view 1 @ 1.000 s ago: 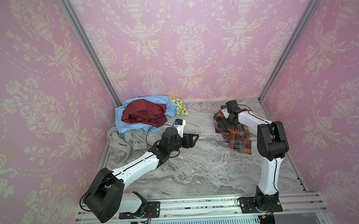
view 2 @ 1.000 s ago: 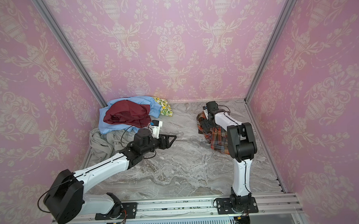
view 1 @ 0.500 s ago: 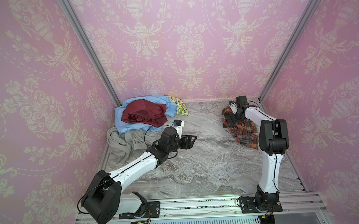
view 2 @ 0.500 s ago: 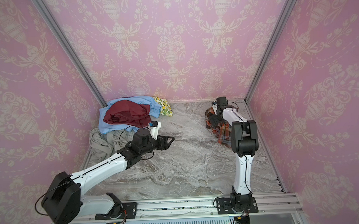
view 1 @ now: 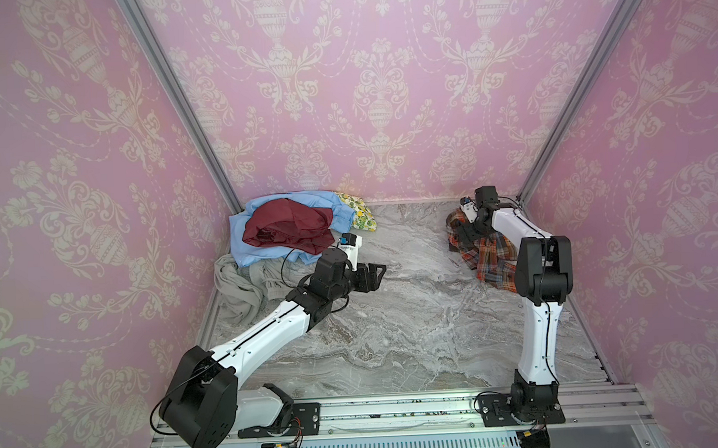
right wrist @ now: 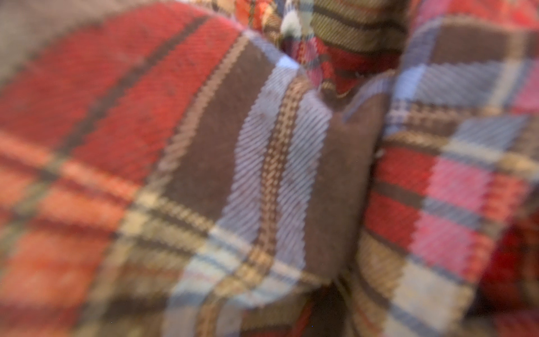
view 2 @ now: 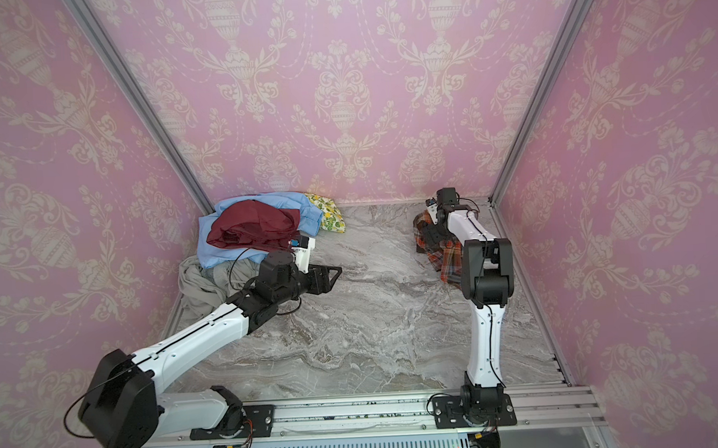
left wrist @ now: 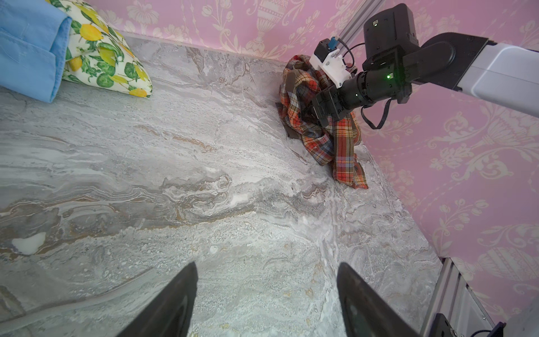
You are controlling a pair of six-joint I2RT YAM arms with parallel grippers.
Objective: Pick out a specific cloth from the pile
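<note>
The cloth [view 1: 492, 256] [view 2: 448, 254], a plaid shirt in orange, brown, blue and white, lies bunched in the back right corner, apart from the pile. My right gripper [view 1: 464, 233] [left wrist: 316, 116] is pressed down into its folds, open, with its fingertips hidden by fabric. Blurred plaid [right wrist: 262, 175] fills the right wrist view. The pile [view 1: 286, 228] [view 2: 253, 225] sits at the back left, maroon on light blue, with grey-beige in front. My left gripper [view 1: 377, 272] [left wrist: 267, 291] hovers open and empty over bare marble, just right of the pile.
A yellow-green floral cloth [view 1: 361, 217] [left wrist: 105, 58] pokes out of the pile's right side. Pink patterned walls [view 1: 384, 86] close in on three sides, with aluminium posts [view 1: 553, 141] at the back corners. A metal rail [view 1: 398, 406] runs along the front edge.
My right gripper has moved right and back toward the corner, and the plaid cloth has bunched up there with it. The left gripper has drawn back slightly and its jaws have widened a little.
</note>
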